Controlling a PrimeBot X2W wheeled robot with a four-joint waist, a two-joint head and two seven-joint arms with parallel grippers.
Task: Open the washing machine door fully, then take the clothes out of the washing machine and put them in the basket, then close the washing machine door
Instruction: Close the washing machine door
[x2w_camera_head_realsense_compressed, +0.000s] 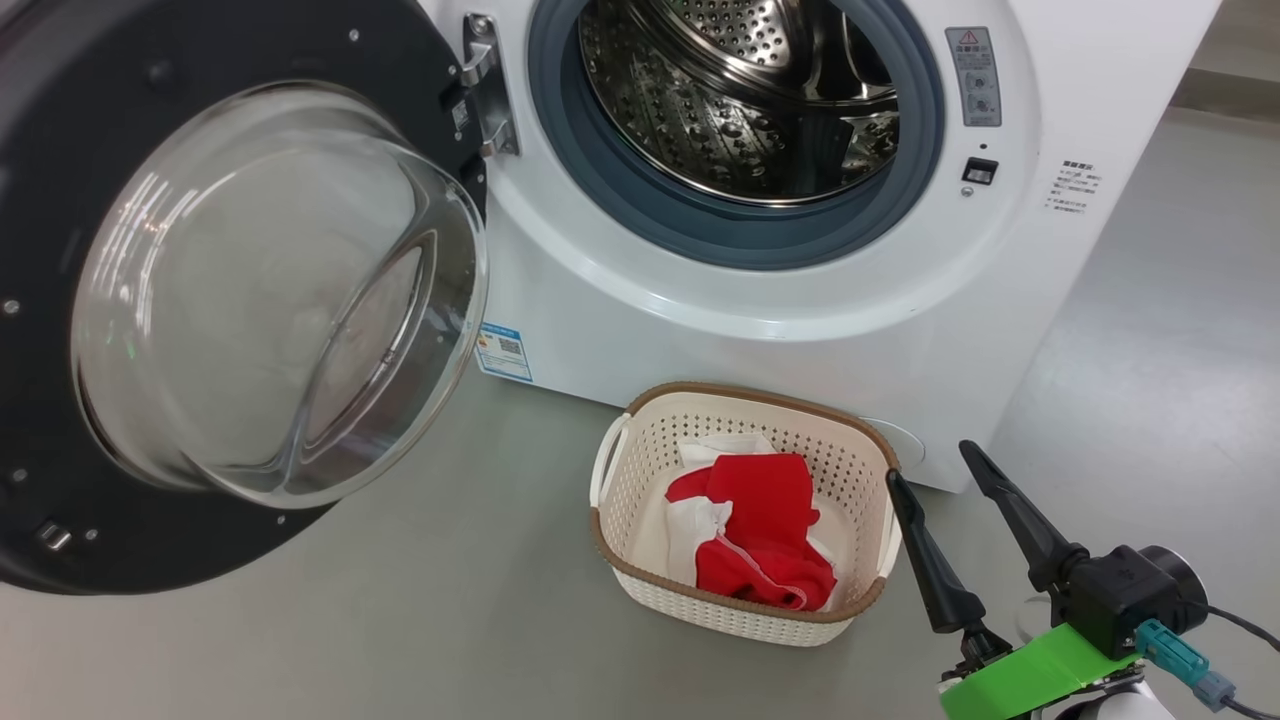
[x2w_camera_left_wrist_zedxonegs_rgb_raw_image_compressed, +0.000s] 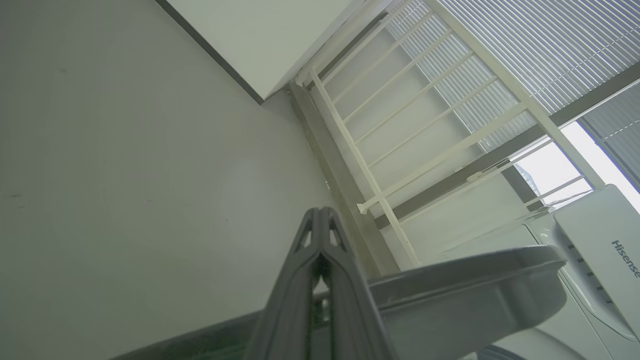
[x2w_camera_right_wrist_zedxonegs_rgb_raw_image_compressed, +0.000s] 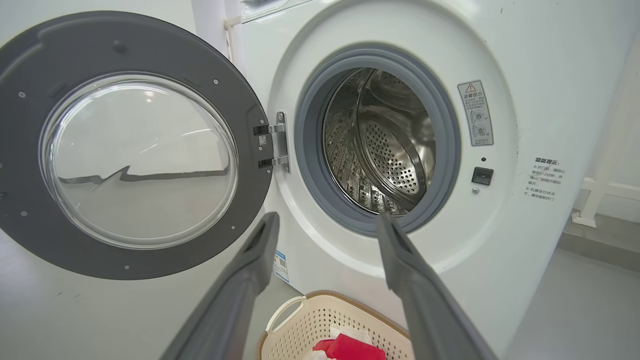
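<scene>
Beside the basket the right claw stands spread; left wrist view shows left claw pressed together.

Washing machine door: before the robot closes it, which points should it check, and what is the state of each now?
1. The drum is empty: ok, no garment in its visible part.
2. The clothes are in the basket: ok, red and white fabric lies inside.
3. The washing machine door is free to swing: ok, it stands wide open, untouched.
4. The right gripper is open and empty: ok.
5. The left gripper is shut on nothing: ok.
6. The basket is out of the door's path: cannot tell.
</scene>
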